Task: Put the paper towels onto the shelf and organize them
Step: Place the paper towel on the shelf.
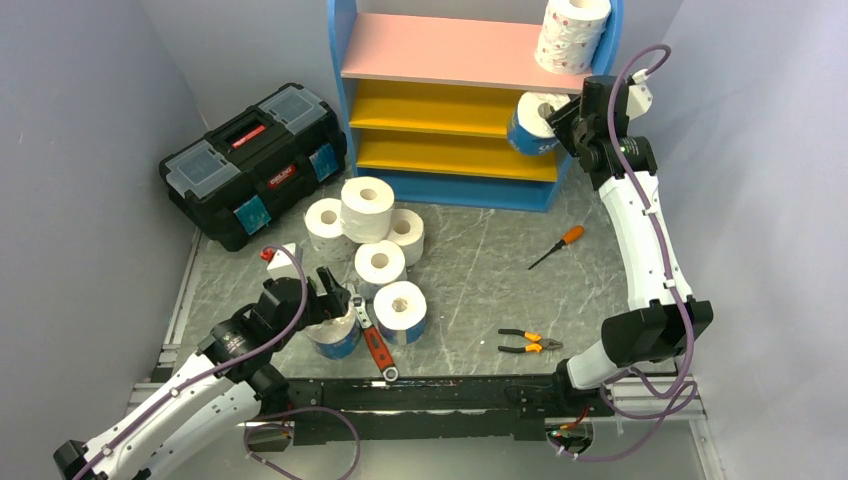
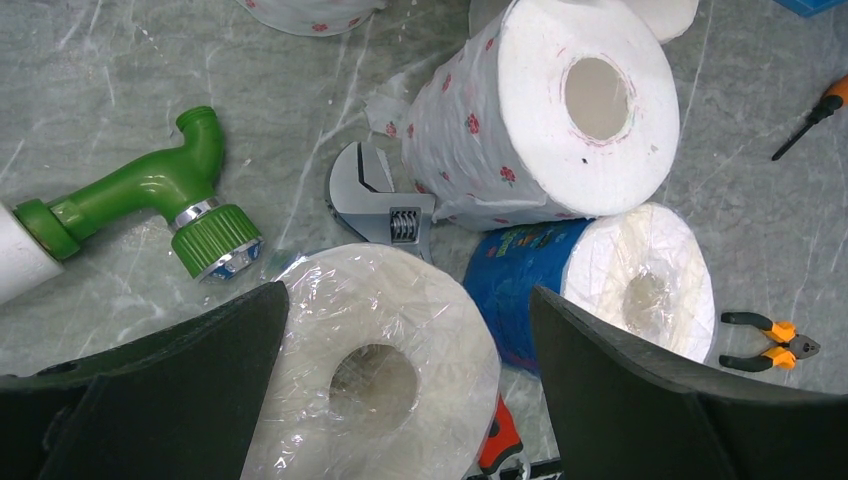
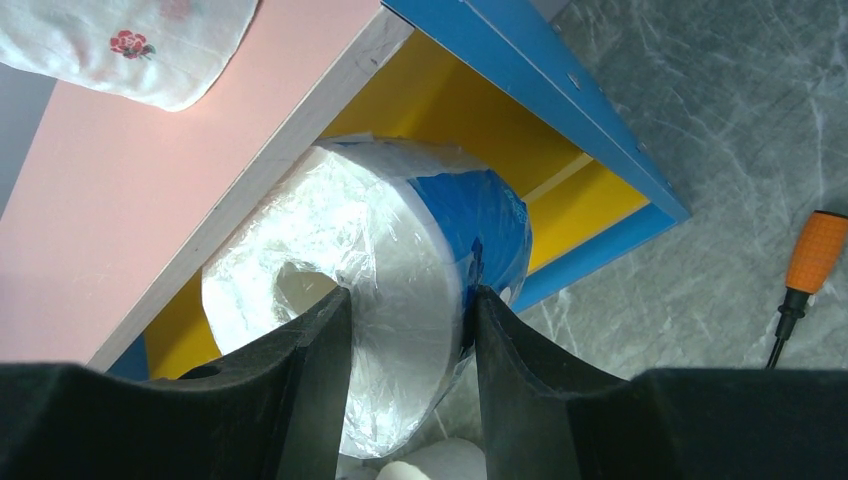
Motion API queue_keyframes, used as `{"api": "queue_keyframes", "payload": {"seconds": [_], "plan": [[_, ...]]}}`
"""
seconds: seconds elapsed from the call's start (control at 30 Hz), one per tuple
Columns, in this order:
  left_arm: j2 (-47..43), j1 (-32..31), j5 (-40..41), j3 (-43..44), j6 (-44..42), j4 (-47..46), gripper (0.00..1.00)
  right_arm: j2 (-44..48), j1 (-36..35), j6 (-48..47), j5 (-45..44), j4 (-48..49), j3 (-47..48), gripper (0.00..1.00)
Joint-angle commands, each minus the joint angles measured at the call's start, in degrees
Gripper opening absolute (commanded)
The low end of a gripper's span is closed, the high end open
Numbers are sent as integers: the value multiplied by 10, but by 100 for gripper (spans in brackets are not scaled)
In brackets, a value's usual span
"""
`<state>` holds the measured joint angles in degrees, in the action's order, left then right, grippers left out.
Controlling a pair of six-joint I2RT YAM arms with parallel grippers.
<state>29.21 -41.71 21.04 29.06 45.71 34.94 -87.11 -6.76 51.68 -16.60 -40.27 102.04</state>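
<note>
Here the shelf [image 1: 450, 100] stands at the far edge of the table [image 1: 480, 270], with a black toolbox [image 1: 255, 165] to its left. A dotted roll [image 1: 572, 35] stands on the right end of the pink top board. The loose rolls [image 1: 367, 210] cluster on the table in front of the toolbox.

The right gripper [image 3: 410, 298] is half closed and pinches the wall of a blue-wrapped roll [image 3: 470, 220], one finger in the core. It holds the roll at the right end of the upper yellow board.

The left gripper [image 2: 405, 295] is spread wide and straddles a film-covered roll [image 2: 430, 340], gripping nothing. A wrench [image 2: 375, 205] lies just beside that roll. The pliers [image 1: 528, 343] and screwdriver [image 1: 557, 246] lie apart on the right.
</note>
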Motion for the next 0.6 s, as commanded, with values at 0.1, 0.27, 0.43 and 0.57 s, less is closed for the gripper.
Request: {"api": "queue_keyframes", "payload": {"seconds": [0.1,0.27,0.43,0.57], "plan": [[11,-2,3,15,-5,6,98,4,2,20,5,66,31,47],[12,-1,-1,14,-4,4,98,2,3,24,11,68,33,55],[12,-2,-2,14,-4,6,98,1,3,22,15,71,36,59],[10,-1,-3,12,-2,5,98,-5,3,22,21,72,39,59]]}}
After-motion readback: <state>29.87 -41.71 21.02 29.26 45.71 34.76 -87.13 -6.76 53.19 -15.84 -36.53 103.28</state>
